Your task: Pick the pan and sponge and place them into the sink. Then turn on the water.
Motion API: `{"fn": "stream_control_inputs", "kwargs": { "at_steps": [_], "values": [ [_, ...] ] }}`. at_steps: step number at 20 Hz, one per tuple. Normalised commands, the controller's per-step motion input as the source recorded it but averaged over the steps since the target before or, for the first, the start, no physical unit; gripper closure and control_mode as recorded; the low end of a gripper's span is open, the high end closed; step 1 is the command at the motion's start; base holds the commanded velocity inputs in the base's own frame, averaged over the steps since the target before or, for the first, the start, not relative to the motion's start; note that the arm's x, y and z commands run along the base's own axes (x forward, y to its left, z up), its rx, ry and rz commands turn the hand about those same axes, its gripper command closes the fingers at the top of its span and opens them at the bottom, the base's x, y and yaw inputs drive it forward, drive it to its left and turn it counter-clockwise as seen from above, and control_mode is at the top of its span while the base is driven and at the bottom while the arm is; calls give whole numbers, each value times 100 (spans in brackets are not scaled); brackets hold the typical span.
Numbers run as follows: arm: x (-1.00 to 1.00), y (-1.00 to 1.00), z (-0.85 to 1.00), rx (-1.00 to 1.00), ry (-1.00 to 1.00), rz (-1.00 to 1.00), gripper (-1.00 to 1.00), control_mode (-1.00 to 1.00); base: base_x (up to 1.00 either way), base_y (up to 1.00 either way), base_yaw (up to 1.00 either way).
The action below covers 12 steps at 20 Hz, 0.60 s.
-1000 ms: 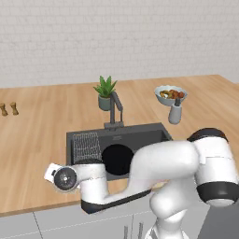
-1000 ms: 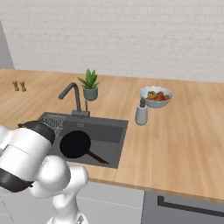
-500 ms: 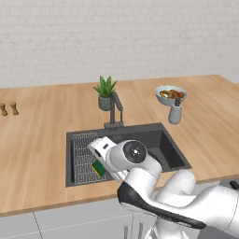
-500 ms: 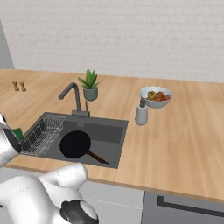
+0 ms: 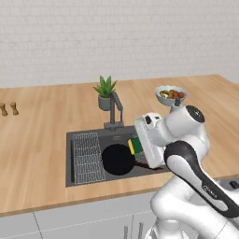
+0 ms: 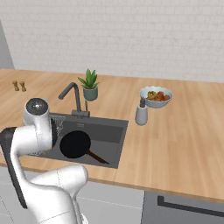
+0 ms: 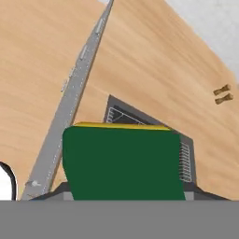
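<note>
The black pan (image 5: 118, 159) (image 6: 75, 144) lies flat in the dark sink (image 5: 93, 137) (image 6: 114, 131), its thin handle (image 6: 99, 158) pointing toward the front right corner. My gripper (image 5: 136, 146) is shut on the sponge (image 5: 135, 145) and hangs over the right half of the basin, just right of the pan. Close up in the hand view, the sponge (image 7: 121, 161) shows its green face with a yellow edge along the top. The dark faucet (image 5: 115, 108) (image 6: 71, 93) stands behind the basin, and no water is in view.
A wire rack (image 5: 87, 156) fills the sink's left side. Behind the faucet stands a potted plant (image 5: 106, 92) (image 6: 89, 85). A fruit bowl (image 5: 170, 94) (image 6: 155, 96) and a soap dispenser (image 6: 141, 114) sit to the right, two small shakers (image 5: 9, 108) (image 6: 19, 85) far left.
The arm has swung from the sink's front left across to its right half, carrying the sponge with it. The pan has stayed where it was.
</note>
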Motion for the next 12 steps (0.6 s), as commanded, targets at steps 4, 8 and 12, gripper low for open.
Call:
{"fn": "stream_control_inputs", "kwargs": {
  "at_steps": [4, 8, 12],
  "values": [
    [19, -100, 37, 24, 41, -29, 100, -100, 0, 0, 0],
    [17, -100, 5, 20, 17, -29, 100, -100, 0, 0, 0],
    [19, -63, -5, 10, 0, -28, 100, -100, 0, 0, 0]
  ]
}}
